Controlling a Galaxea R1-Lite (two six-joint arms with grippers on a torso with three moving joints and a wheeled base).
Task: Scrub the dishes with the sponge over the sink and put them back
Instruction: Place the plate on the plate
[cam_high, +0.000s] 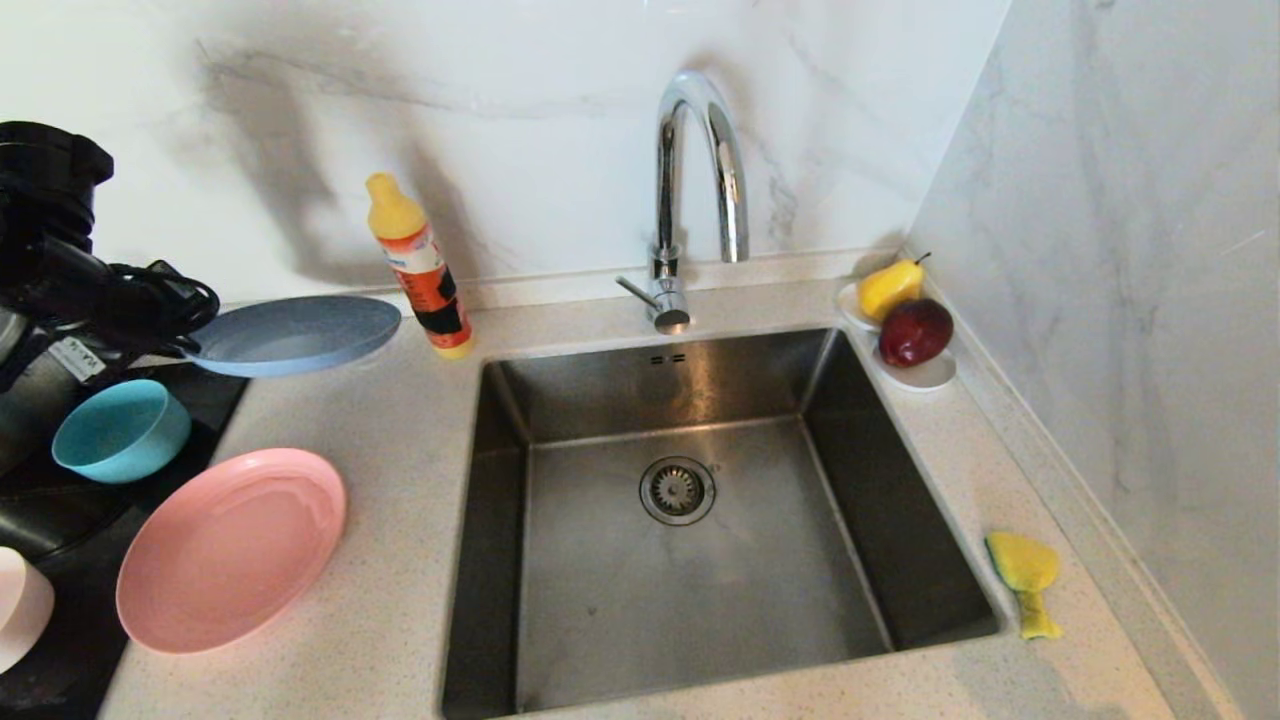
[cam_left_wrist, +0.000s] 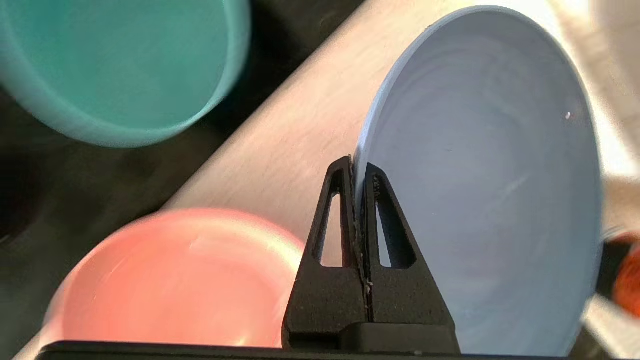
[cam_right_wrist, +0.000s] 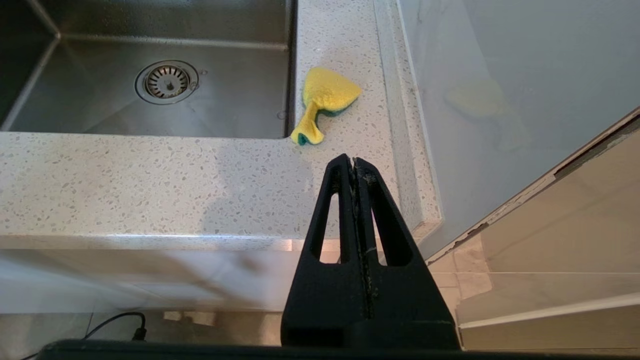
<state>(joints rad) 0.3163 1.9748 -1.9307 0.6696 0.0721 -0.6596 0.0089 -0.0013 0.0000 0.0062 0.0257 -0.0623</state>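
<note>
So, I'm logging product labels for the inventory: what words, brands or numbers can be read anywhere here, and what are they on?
Nothing can be quoted.
Detergent bottle: its white, orange and black label carries print, but too small and blurred to read.
Left arm: a white tag with dark marks, unreadable.
Grey-blue plate, teal bowl, salmon-pink plate, sponge, faucet and sink: no text visible.

The square steel sink (cam_high: 700, 520) is set in the speckled tabletop (cam_high: 390, 450); the crumpled yellow sponge (cam_high: 1025, 578) is placed right of it, the large salmon-pink plate (cam_high: 230, 548) left.
</note>
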